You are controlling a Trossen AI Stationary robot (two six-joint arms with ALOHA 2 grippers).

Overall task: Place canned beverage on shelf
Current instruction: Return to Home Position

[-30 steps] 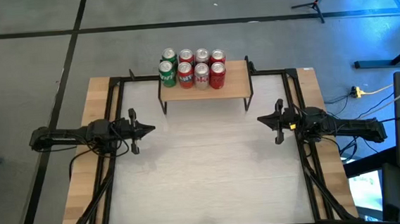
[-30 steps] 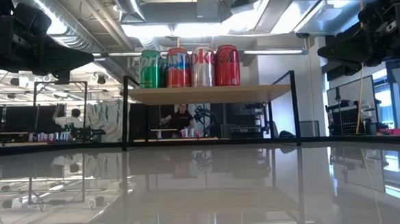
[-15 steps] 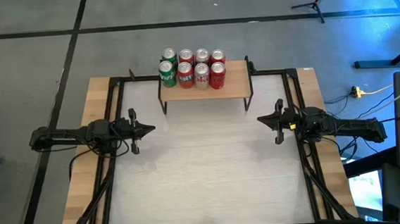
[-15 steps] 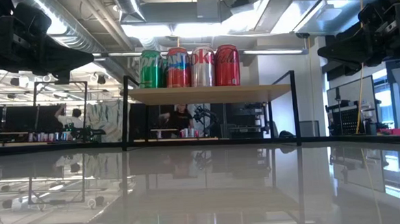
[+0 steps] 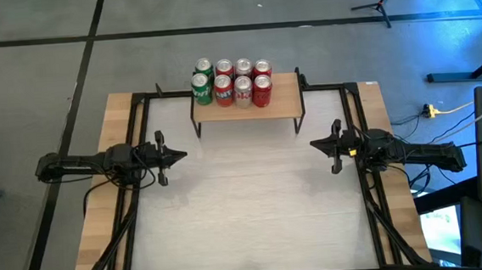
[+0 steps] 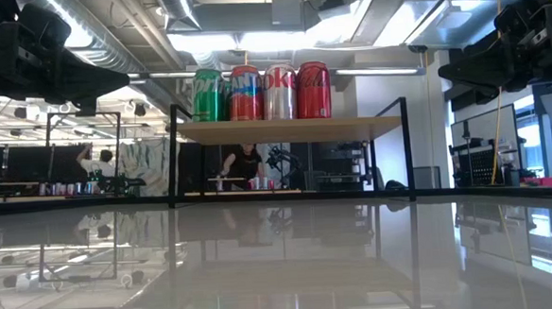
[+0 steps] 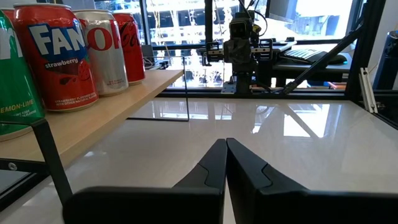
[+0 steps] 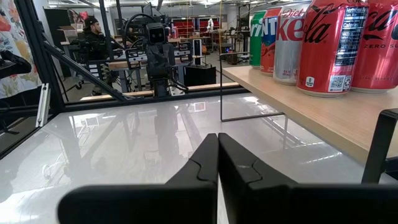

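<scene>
Tabletop [image 5: 246,211], white and glossy, spreads between the two arms. At its left side the left gripper [image 5: 181,154] hovers above the surface and points inward; its fingers [image 7: 211,165] are pressed together with nothing between them. Opposite, at the right side, the right gripper [image 5: 313,145] faces it, its fingers [image 8: 207,155] likewise closed tight on nothing. The two are well apart.

Farther on, at the table's far edge, stands the shelf [image 5: 283,103], a light-wood board on thin black legs. It carries eight upright cans [image 5: 233,78] packed on its left part in two rows of four, while its right part is bare wood. The front row reads green can [image 5: 201,88], red strawberry can [image 5: 223,89], silver can [image 5: 242,90], red cola can [image 5: 261,90]; a like-coloured can stands just behind each.

Beyond the table, a person [image 6: 246,164] is at a workbench in the room.
</scene>
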